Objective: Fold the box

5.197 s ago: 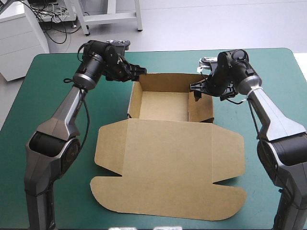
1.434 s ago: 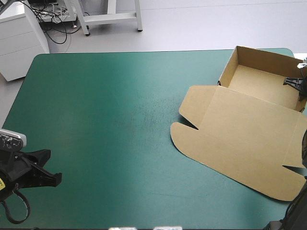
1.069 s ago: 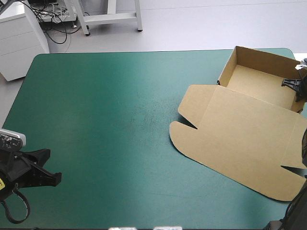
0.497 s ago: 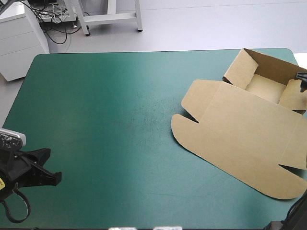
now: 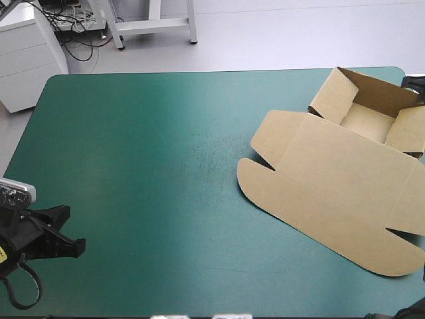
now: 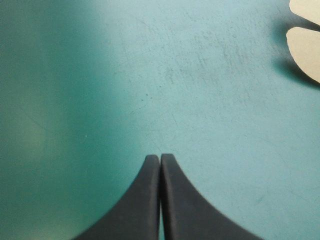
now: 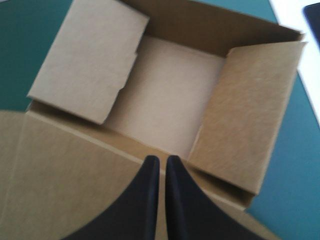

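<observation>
The brown box [image 5: 332, 179] lies at the table's right side, its lid flat and pointing toward the middle. Its tray [image 5: 364, 121] sits at the far right corner with both side flaps leaning inward. In the right wrist view my right gripper [image 7: 160, 159] hovers shut over the fold between lid [image 7: 65, 175] and tray floor [image 7: 165, 95], holding nothing. Only a dark tip of it [image 5: 414, 82] shows in the high view. My left gripper [image 5: 63, 232] rests shut at the near left corner. Its tips [image 6: 160, 157] hang over bare teal-green cover, the lid's rounded corner [image 6: 306, 47] far ahead.
The tray's back wall [image 7: 215, 22] stands near the table's far right edge, and the lid's outer corner [image 5: 408, 256] reaches almost to the right edge. Teal-green cover [image 5: 146, 166] stretches from the left gripper to the box.
The tray's two side flaps have dropped inward from upright. My right gripper let go of the right wall, drew back toward the far edge and shut. The left arm drew back to the near left corner.
</observation>
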